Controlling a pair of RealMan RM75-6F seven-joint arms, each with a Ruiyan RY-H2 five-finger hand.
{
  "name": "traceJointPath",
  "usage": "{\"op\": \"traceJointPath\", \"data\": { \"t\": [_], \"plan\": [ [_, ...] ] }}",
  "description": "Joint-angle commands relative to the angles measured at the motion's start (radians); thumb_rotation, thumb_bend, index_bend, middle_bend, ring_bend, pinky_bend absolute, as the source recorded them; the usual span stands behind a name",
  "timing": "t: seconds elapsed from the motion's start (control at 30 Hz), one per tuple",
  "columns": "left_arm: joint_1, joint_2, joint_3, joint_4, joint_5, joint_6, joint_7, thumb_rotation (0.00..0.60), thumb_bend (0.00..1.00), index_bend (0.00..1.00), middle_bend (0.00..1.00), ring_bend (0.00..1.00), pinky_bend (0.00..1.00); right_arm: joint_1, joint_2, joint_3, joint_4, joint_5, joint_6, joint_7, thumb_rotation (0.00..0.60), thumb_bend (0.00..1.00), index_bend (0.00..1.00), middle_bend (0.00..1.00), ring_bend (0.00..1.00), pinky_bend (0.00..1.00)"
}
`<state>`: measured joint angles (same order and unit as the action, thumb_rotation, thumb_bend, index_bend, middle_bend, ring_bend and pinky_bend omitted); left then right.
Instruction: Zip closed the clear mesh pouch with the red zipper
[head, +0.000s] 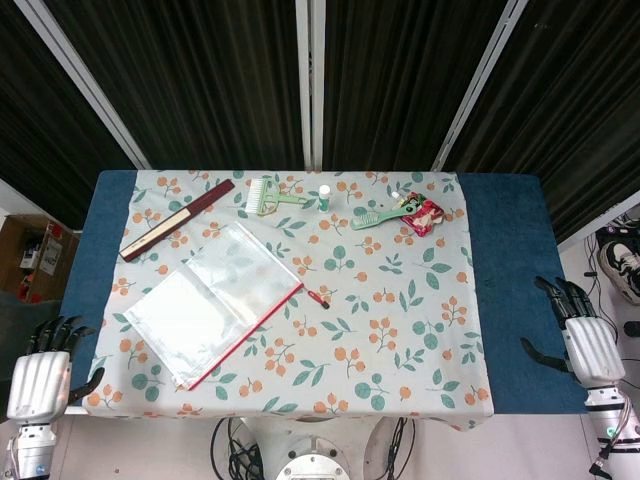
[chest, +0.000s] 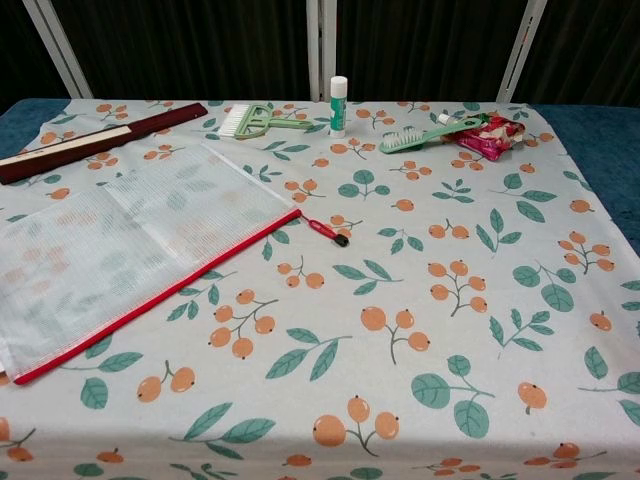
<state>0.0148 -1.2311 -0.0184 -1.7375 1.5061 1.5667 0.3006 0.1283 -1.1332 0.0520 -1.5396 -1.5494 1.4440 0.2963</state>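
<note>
Clear mesh pouch (head: 213, 303) with its red zipper (head: 250, 336) lies flat on the worktop (head: 510, 300), nearer the left robot hand (head: 42, 370) than the right robot hand (head: 585, 338). Both rest spread at the worktop's edges, holding nothing; only the head view shows them.

No readable text, numbers or brand marks in either view. Red packet (chest: 487, 135) carries print, too small to read. Glue stick (chest: 338, 105) label illegible.
</note>
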Motion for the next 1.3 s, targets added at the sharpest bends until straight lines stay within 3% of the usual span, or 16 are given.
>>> {"op": "traceJointPath", "data": {
  "t": [0.03,0.4,0.6,0.77,0.9,1.13,1.3],
  "plan": [
    [-0.009,-0.003,-0.008,0.004,-0.015,-0.014,0.0,0.6,0.19,0.29,0.17,0.12,0.14,0.009,-0.003,0.007,-0.004,0.012,-0.013,-0.011,0.6,0.18,0.02,0.14,0.0,0.03],
    [-0.036,0.003,-0.016,0.004,-0.013,-0.044,-0.007,0.6,0.19,0.29,0.17,0.12,0.14,0.02,-0.01,0.014,-0.012,0.022,-0.027,-0.028,0.6,0.18,0.02,0.14,0.0,0.03],
    [-0.11,0.033,-0.033,-0.035,0.055,-0.102,-0.002,0.6,0.19,0.3,0.17,0.12,0.14,0.018,0.001,0.013,-0.012,0.004,-0.009,-0.025,0.6,0.18,0.02,0.14,0.0,0.03],
    [-0.261,0.05,-0.087,-0.082,0.124,-0.245,-0.043,0.6,0.19,0.31,0.17,0.12,0.14,0.024,0.02,0.016,-0.025,-0.021,0.008,-0.026,0.6,0.18,0.02,0.14,0.0,0.03],
    [-0.409,0.022,-0.15,-0.092,0.099,-0.41,-0.068,0.6,0.19,0.33,0.17,0.12,0.14,0.026,0.034,0.014,-0.037,-0.034,0.013,-0.03,0.6,0.18,0.02,0.14,0.0,0.03],
    [-0.669,-0.138,-0.247,0.006,-0.007,-0.674,-0.065,0.6,0.24,0.38,0.18,0.12,0.14,0.022,0.053,0.011,-0.062,-0.046,0.029,-0.049,0.6,0.18,0.02,0.14,0.0,0.03],
    [-0.796,-0.273,-0.273,0.14,-0.095,-0.781,-0.045,0.6,0.28,0.43,0.19,0.12,0.14,0.02,0.057,0.007,-0.069,-0.044,0.028,-0.056,0.6,0.18,0.02,0.14,0.0,0.04]
  ]
}}
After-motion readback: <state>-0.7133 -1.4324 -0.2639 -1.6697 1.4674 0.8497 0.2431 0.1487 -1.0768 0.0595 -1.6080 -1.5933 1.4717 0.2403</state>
